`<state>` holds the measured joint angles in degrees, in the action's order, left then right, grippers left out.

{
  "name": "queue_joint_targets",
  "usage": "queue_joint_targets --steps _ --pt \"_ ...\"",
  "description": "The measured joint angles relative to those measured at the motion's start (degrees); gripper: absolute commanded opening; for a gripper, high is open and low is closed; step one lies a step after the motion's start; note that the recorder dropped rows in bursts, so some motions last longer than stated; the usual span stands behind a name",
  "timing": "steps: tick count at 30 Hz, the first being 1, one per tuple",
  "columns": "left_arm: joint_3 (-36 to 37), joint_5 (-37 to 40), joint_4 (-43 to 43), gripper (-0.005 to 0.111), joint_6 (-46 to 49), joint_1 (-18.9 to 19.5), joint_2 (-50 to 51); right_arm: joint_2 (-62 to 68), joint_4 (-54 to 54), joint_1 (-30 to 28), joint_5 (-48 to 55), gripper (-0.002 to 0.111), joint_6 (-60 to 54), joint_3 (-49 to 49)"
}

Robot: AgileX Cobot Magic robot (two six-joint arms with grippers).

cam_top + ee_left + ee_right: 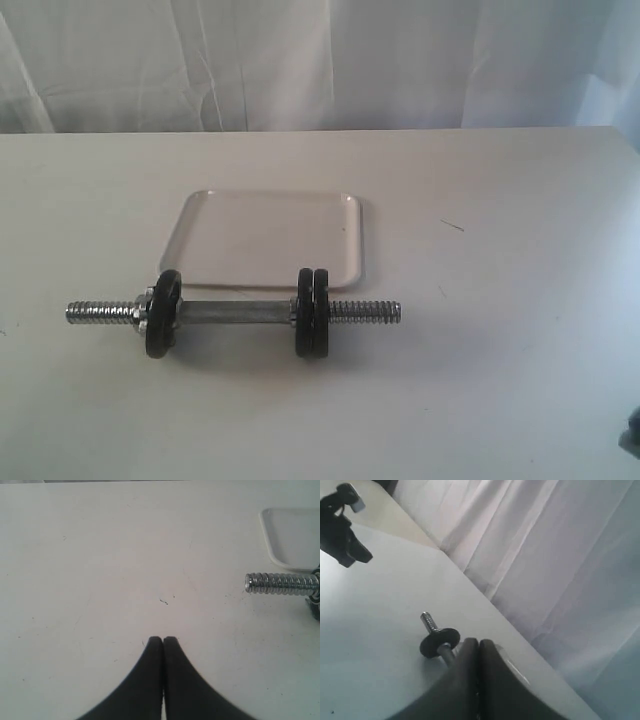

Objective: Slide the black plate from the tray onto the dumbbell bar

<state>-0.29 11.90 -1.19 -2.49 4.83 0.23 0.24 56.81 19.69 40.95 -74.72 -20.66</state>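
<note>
The white tray [268, 238] lies bare, with no disc on it. Just in front of it the chrome dumbbell bar [235, 312] rests on the table. One black plate [160, 315] sits on the bar near its left threaded end, and two more black plates [312, 312] sit pressed together near its right end. They look alike. My left gripper [163, 639] is shut and empty above bare table, well off the bar's threaded tip [280, 583]. My right gripper [479, 642] is shut and empty, raised, with the bar and a plate [439, 642] beyond it.
White curtains hang behind the table's far edge [320, 131]. A dark piece at the lower right border [632, 432] may be part of the right arm. The left arm's gripper [340, 535] shows far off in the right wrist view. The tray's corner [292, 537] lies beside the bar tip.
</note>
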Motion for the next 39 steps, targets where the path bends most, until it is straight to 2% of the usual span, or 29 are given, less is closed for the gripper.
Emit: queue_joint_targets --steps 6,9,12,17,18,21,26,31,39 --pt "0.0 0.0 0.0 0.0 0.0 0.0 0.0 0.0 0.17 0.24 -10.06 0.0 0.66 3.13" --pt "0.0 0.0 0.0 0.0 0.0 0.0 0.0 0.0 1.68 0.24 -15.77 0.0 4.9 5.15" --pt "0.0 0.0 0.0 0.0 0.0 0.0 0.0 0.0 -0.84 0.24 -22.47 0.0 15.86 7.86" --pt "0.0 0.0 0.0 0.0 0.0 0.0 0.0 0.0 -20.68 0.24 -31.79 0.0 45.15 13.61" --pt "0.0 0.0 0.0 0.0 0.0 0.0 0.0 0.0 -28.96 0.24 -33.68 0.0 54.01 16.38" --pt "0.0 0.0 0.0 0.0 0.0 0.0 0.0 0.0 -37.91 0.24 -33.28 0.0 60.36 20.17" --pt "0.0 0.0 -0.03 0.0 0.0 0.0 0.0 0.0 -47.39 0.24 -23.33 0.0 63.67 20.28" --pt "0.0 0.0 -0.03 0.0 0.0 0.0 0.0 0.0 -55.8 0.24 -21.79 0.0 81.04 20.37" --pt "0.0 0.0 -0.03 0.0 0.0 0.0 0.0 0.0 -58.03 0.24 -21.79 0.0 83.25 20.37"
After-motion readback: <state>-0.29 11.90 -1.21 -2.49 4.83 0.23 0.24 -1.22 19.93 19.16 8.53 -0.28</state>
